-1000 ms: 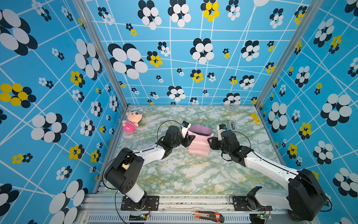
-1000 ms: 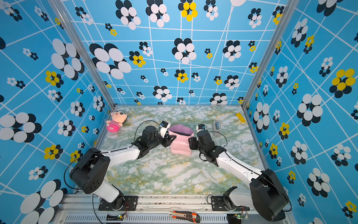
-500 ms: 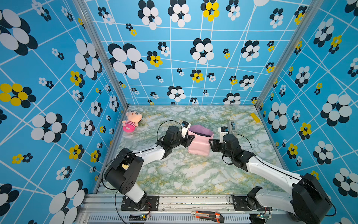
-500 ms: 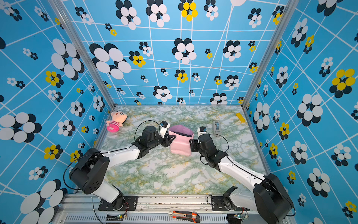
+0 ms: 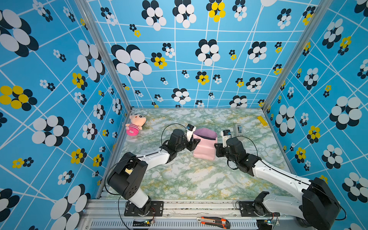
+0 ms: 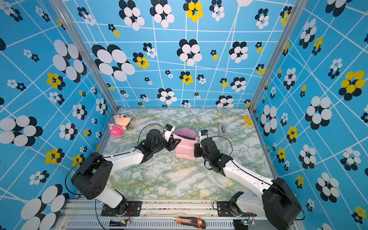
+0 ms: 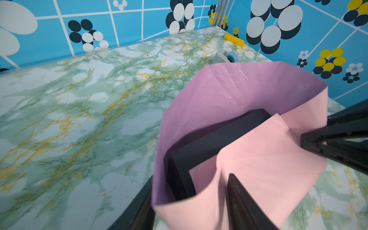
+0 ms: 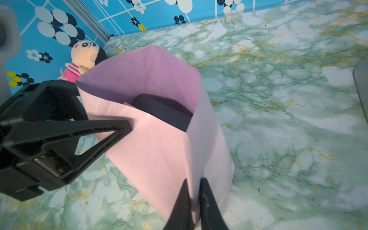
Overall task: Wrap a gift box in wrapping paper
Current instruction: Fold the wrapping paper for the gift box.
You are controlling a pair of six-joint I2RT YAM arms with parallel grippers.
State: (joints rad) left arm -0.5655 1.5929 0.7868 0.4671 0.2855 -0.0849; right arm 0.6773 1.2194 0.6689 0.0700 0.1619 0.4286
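Blue walls [image 5: 179, 59] printed with flowers are set round a marbled green-and-white table [image 5: 189, 179], so the workspace is closed on three sides. Nearest, on the front rail [image 5: 179, 205], an orange-and-black utility knife [image 5: 213, 221] is left lying, well apart from the work. Further in, near the middle of the table, the gift box [image 7: 219, 137] is stood inside the wrapping paper [image 5: 204, 148], which is folded up round it like an open sleeve: pale pink outside, lilac inside, the far wall raised above the black lid and a pink flap laid partly over it. The right gripper [image 8: 194, 185] is clenched on a creased edge of the sheet at the parcel's right side, its fingers [image 8: 184, 201] nearly meeting with only paper between them; the fold is judged to be held so that it can be drawn taut. The left gripper [image 7: 191, 177] is set astride the opposite end, one finger [image 8: 111, 129] laid against the pink face and the other outside the lilac wall, seemingly so that box and sheet are kept from sliding; whether it is squeezing cannot be told. Behind the parcel, a grey tape dispenser [image 5: 238, 129] is placed near the right gripper, presumably for sealing. Farthest back, a plush doll [image 5: 135, 124] and a small yellow piece [image 5: 262, 120] are left by the walls.
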